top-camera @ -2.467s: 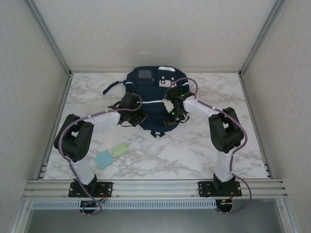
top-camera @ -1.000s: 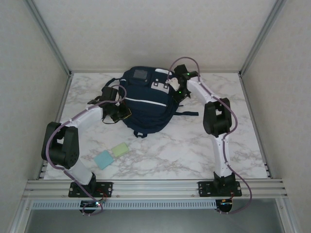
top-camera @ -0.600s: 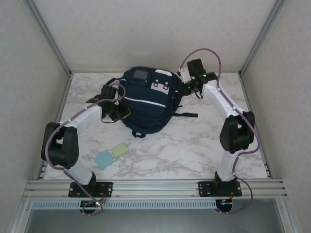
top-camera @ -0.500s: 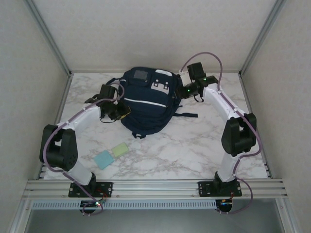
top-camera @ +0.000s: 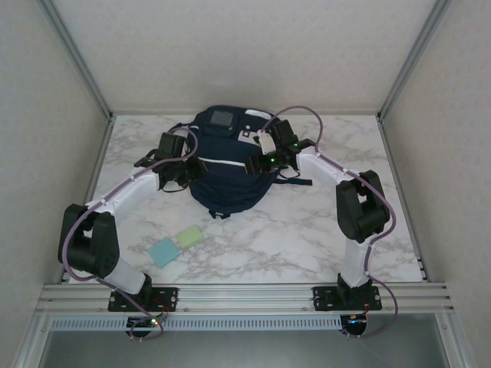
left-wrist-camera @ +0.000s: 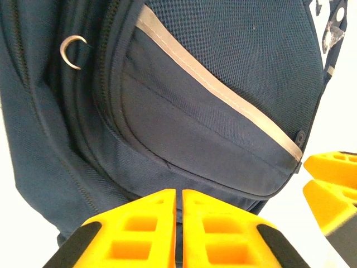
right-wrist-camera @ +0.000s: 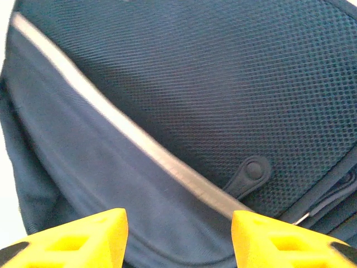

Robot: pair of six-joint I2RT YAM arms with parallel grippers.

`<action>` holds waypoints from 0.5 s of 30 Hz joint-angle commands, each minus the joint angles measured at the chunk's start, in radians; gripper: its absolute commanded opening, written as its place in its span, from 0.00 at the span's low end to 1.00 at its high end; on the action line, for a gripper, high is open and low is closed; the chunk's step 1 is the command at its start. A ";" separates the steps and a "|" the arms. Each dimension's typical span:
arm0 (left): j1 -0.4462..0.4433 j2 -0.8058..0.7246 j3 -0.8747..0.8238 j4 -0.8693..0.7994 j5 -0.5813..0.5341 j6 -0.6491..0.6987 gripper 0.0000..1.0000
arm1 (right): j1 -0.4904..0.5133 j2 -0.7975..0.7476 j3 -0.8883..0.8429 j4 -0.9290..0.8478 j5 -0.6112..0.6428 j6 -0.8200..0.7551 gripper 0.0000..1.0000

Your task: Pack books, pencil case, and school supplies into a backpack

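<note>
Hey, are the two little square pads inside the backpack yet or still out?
Out: the pale blue pad and pale green pad lie side by side on the table, apart from the backpack.

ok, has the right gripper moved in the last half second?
Yes. The right gripper has swung left and nearer, away from the back edge of the table, and is now over the front of the backpack.

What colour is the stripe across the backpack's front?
Pale grey-white stripe, clearest in the left wrist view.
</note>
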 commanded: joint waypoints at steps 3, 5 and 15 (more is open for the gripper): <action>-0.022 0.053 -0.031 0.067 -0.048 -0.026 0.08 | -0.010 0.036 0.037 0.044 0.142 0.056 0.53; -0.029 0.069 -0.030 0.073 -0.060 -0.018 0.07 | -0.010 0.043 0.038 0.047 0.160 0.073 0.53; -0.043 0.160 -0.031 0.099 -0.047 -0.024 0.04 | -0.008 0.091 0.067 0.068 0.200 0.130 0.55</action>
